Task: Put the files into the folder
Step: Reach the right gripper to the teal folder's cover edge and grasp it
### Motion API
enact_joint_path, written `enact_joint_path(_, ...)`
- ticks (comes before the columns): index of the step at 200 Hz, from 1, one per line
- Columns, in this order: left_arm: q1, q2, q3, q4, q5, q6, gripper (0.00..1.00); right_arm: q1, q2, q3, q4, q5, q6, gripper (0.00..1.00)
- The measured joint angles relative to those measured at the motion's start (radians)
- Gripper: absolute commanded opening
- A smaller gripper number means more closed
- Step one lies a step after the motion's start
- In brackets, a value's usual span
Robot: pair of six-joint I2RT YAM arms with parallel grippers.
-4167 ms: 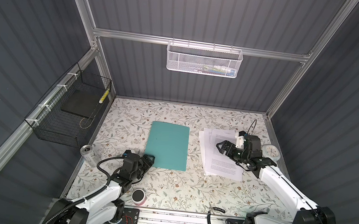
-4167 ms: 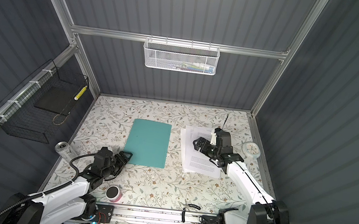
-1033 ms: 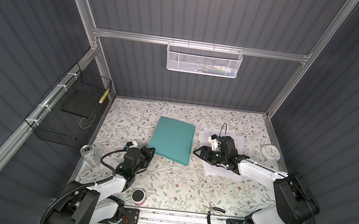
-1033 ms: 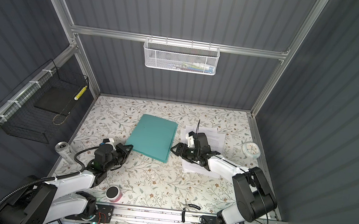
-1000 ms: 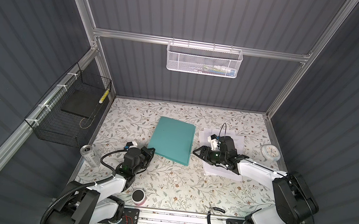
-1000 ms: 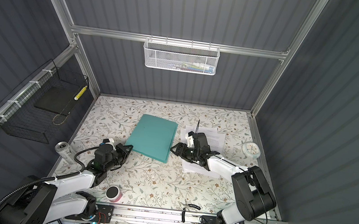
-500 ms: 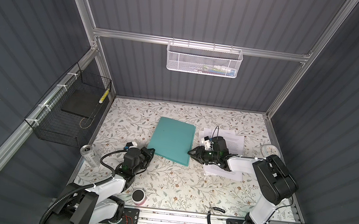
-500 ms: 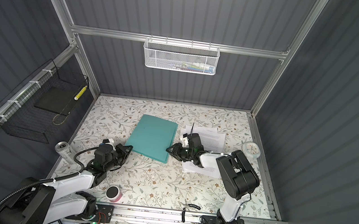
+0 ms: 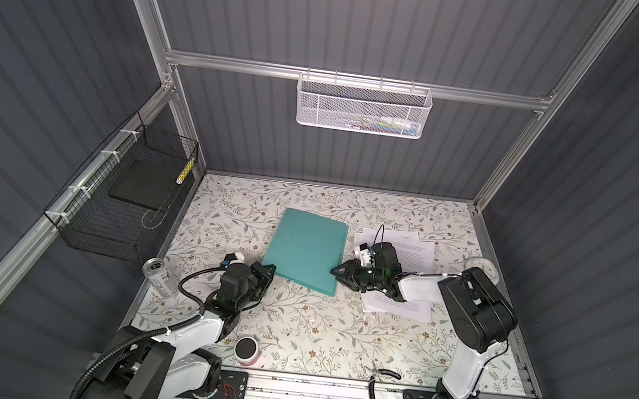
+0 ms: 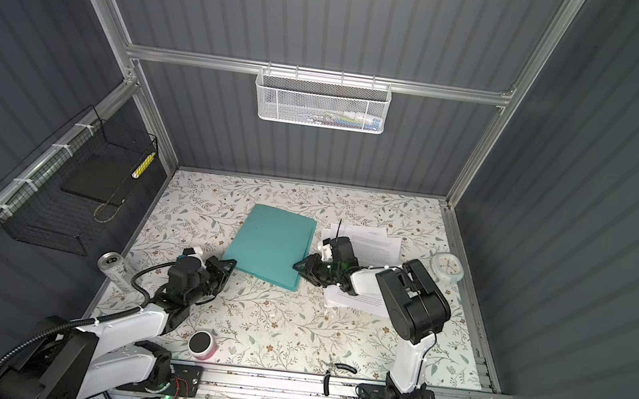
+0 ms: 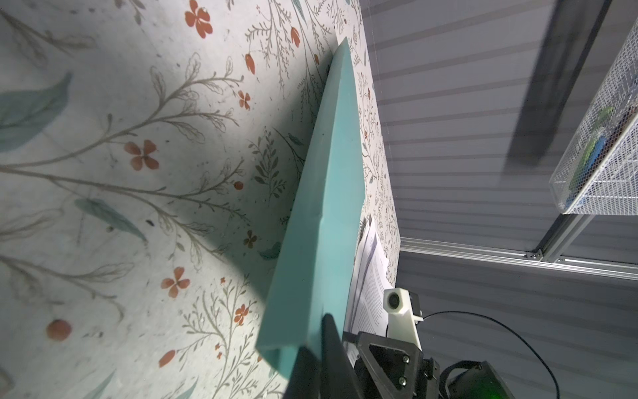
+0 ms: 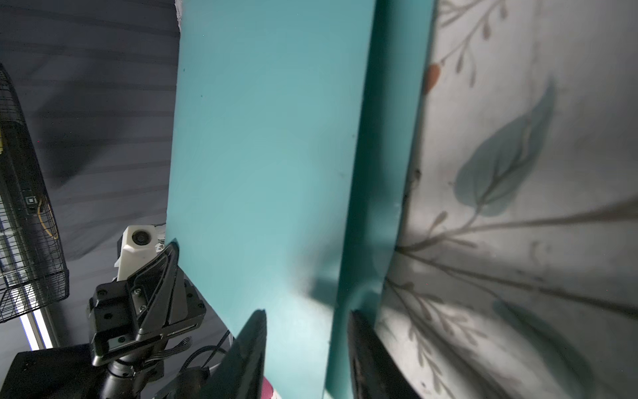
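The teal folder (image 9: 305,249) (image 10: 272,240) lies closed and slightly askew in the middle of the table. My left gripper (image 9: 268,269) (image 10: 229,264) is shut on its near left corner; in the left wrist view the fingers (image 11: 319,362) pinch the teal edge (image 11: 328,207). My right gripper (image 9: 335,272) (image 10: 297,267) is at the near right corner. Its jaws (image 12: 307,345) stand partly closed, one finger over the cover (image 12: 269,155) and one below the edge. The files (image 9: 407,250) (image 10: 375,243) (image 11: 369,286), white printed sheets, lie loosely stacked right of the folder, partly under the right arm.
A drink can (image 9: 159,274) stands at the left table edge and a pink-rimmed round tin (image 9: 246,350) near the front. A white clock (image 10: 446,267) lies at the right edge. A black wire basket (image 9: 129,200) hangs on the left wall, a white mesh basket (image 9: 363,105) on the back wall.
My right gripper slid left off the files to the folder's near right corner, and its jaws narrowed around the edge. The left gripper closed on the near left corner; earlier the folder lay straight and free.
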Motion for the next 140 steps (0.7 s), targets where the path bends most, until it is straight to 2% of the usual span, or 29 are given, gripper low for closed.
enact_joint_path(53,0.0,0.001,0.0,0.0,0.006,0.004,0.0,0.004,0.019,0.0,0.042,-0.008,0.032,0.41)
enact_joint_path(78,0.0,0.006,0.0,0.0,0.011,0.004,0.0,0.004,0.056,0.0,0.105,-0.021,0.067,0.38)
enact_joint_path(102,0.0,0.006,0.0,0.0,0.014,0.006,0.0,0.004,0.081,0.0,0.152,-0.034,0.104,0.26)
enact_joint_path(115,0.0,0.006,0.0,-0.007,0.013,0.013,0.0,0.004,0.081,0.0,0.163,-0.038,0.116,0.14)
enact_joint_path(125,0.001,0.003,0.003,-0.03,0.01,0.029,0.0,0.002,0.081,0.0,0.172,-0.041,0.113,0.0)
enact_joint_path(129,0.001,0.001,0.005,-0.04,0.011,0.033,0.09,0.001,0.081,0.0,0.172,-0.042,0.125,0.0)
enact_joint_path(140,0.0,-0.011,0.02,-0.108,0.011,0.071,0.42,0.003,0.078,0.001,0.177,-0.045,0.126,0.0)
